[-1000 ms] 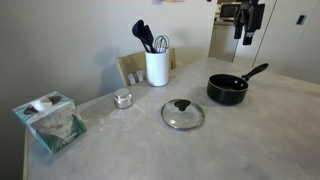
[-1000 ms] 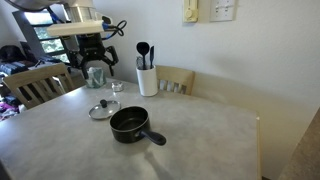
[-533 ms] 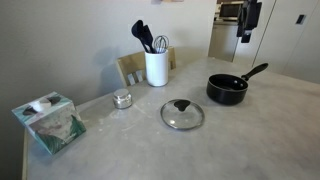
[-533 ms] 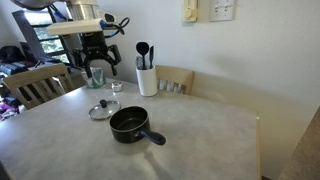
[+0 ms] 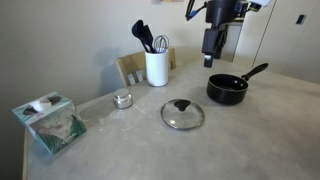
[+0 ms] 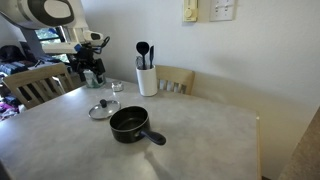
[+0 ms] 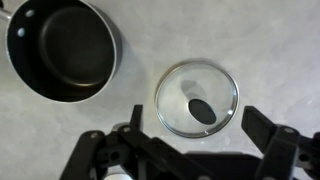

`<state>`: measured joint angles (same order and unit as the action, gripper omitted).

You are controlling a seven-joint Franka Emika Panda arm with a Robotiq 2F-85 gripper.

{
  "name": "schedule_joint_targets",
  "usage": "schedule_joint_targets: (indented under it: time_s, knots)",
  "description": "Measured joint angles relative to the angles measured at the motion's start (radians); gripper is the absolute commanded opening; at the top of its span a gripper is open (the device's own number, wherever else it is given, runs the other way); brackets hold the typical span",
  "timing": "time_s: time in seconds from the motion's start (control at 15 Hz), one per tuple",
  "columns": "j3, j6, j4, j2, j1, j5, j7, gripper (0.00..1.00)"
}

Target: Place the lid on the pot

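The lid [image 5: 182, 113], clear glass with a metal rim and a black knob, lies flat on the table beside the pot [image 5: 227, 90], a small black saucepan with a long handle. Both also show in an exterior view, lid [image 6: 101, 109] and pot [image 6: 130, 124]. My gripper [image 5: 213, 45] hangs high above the table, open and empty; it also shows in an exterior view [image 6: 92, 70]. In the wrist view the lid [image 7: 197, 98] lies below, between my spread fingers [image 7: 200, 135], and the pot [image 7: 60, 50] is at the upper left.
A white utensil holder [image 5: 157, 67] with black utensils stands at the back. A small silver tin [image 5: 122, 99] and a tissue box [image 5: 50, 122] sit further along the table. Wooden chairs [image 6: 180, 80] stand at the table's far edge.
The arm has swung in over the table and come lower, so the gripper now hangs above the pot and lid. The lid and pot have not moved.
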<state>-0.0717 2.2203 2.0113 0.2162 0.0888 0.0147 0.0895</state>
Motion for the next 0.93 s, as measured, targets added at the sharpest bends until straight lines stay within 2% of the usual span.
schedule_joint_targets:
  time_s: [0.2, 0.33, 0.47, 0.67, 0.93]
  knots:
    - [-0.008, 0.075, -0.028, 0.076, 0.059, 0.037, -0.201, 1.00]
    - [-0.006, 0.098, -0.047, 0.119, 0.083, 0.082, -0.288, 1.00]
    - [-0.007, 0.108, -0.062, 0.154, 0.091, 0.099, -0.282, 1.00]
    - [-0.014, 0.118, -0.080, 0.188, 0.083, 0.083, -0.164, 1.00]
    - [-0.016, 0.118, -0.088, 0.193, 0.081, 0.081, -0.140, 1.00]
